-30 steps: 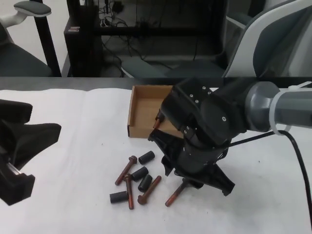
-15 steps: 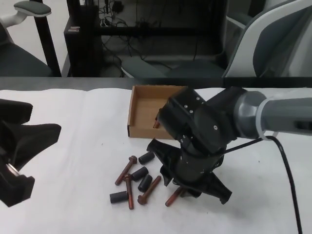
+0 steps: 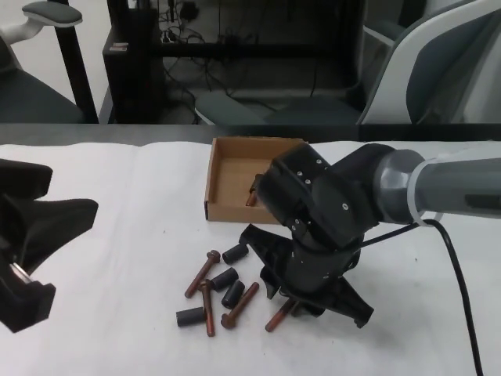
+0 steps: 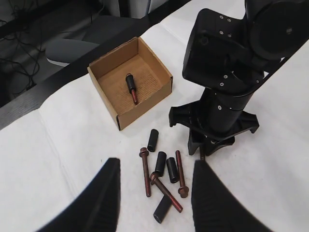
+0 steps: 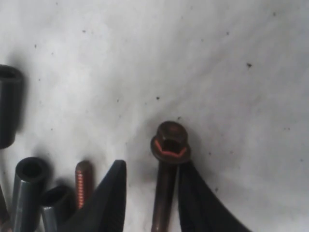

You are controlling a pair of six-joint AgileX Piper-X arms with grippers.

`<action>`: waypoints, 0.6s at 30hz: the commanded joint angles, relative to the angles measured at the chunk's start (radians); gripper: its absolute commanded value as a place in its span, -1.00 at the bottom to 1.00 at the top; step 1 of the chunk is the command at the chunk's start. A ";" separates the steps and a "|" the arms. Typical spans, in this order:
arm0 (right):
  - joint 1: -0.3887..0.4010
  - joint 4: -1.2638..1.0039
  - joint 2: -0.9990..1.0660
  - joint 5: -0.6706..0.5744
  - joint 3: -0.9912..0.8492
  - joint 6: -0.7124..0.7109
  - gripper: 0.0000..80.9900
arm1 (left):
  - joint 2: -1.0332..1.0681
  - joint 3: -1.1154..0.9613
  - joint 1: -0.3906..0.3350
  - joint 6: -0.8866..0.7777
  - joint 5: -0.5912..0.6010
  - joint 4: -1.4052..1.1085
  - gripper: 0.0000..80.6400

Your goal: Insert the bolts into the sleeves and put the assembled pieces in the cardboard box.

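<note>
My right gripper [image 3: 291,304] stands low over the white cloth, open, its fingers on either side of a copper bolt [image 5: 166,159]. One finger touches the shaft and the other stands a little apart. This bolt [image 3: 279,315] lies at the right end of a loose group of bolts [image 3: 201,272] and black sleeves [image 3: 224,279]. The cardboard box [image 3: 221,205] behind them holds one assembled piece [image 4: 131,87]. My left gripper [image 4: 157,164] hangs open, high over the bench's left side, and holds nothing.
Close beside the straddled bolt lie sleeves [image 5: 30,191] and another bolt's threaded tip [image 5: 83,183]. More bolts [image 4: 145,165] and sleeves [image 4: 153,140] are scattered in front of the box. Chairs and a dark stand are beyond the bench's far edge.
My right arm has come down, bringing its fingers around the rightmost bolt. The left arm and the other parts have not moved.
</note>
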 commanded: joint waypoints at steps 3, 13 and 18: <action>-0.007 0.005 0.003 0.016 0.001 0.005 -0.08 | 0.000 -0.012 0.004 0.001 -0.002 -0.003 0.17; -0.007 0.026 0.003 0.029 0.001 0.001 -0.59 | 0.000 -0.012 0.004 0.019 -0.002 -0.005 0.17; -0.007 0.023 0.003 0.027 0.001 -0.046 -1.00 | 0.000 -0.012 0.004 0.047 -0.009 -0.005 0.17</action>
